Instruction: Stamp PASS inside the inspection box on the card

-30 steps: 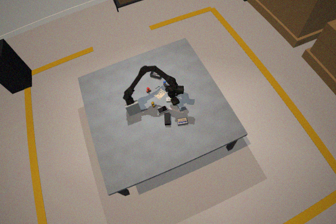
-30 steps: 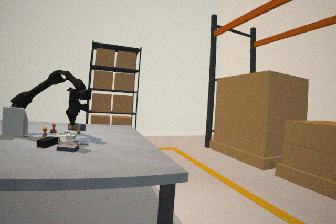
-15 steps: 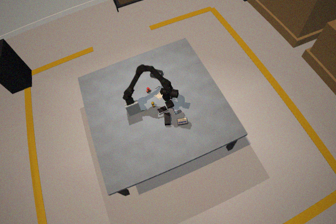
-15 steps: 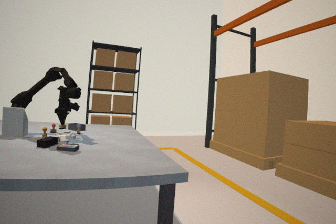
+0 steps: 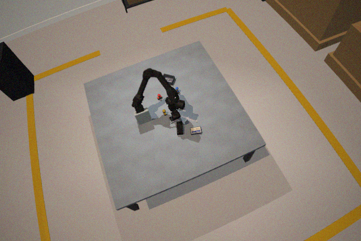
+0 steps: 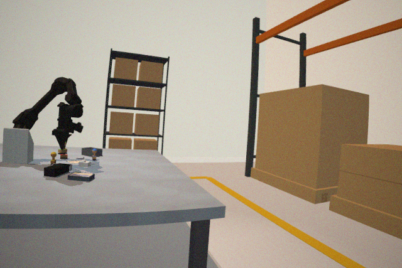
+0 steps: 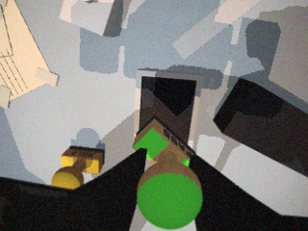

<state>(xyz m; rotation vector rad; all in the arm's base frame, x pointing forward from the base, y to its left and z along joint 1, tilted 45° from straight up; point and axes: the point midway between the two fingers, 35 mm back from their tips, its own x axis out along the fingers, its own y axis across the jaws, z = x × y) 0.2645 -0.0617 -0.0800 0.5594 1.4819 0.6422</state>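
Note:
My gripper (image 7: 167,158) (image 6: 63,148) is shut on the green-knobbed stamp (image 7: 169,199) (image 6: 62,150), whose wooden base has blurred dark lettering on its side. The stamp hangs above the bench. In the wrist view its base overlaps the near part of the ink pad (image 7: 168,93), a dark pad in a light frame; the stamp's underside is hidden. The cream card (image 7: 20,60) (image 6: 76,162) lies at the left of the wrist view, cut off by the edge, with small pieces at its corners. Only part of its printed lines shows. In the top view the arm hides the card.
A yellow stamp (image 7: 67,178) (image 5: 164,112) (image 6: 53,157) stands left of the pad. A black block (image 7: 269,120) (image 5: 179,127) lies right of it. Red (image 5: 159,96) and blue (image 5: 176,88) stamps, a dark tray (image 5: 168,78), a labelled case (image 5: 196,130) and a white knobbed block (image 7: 89,14) are around.

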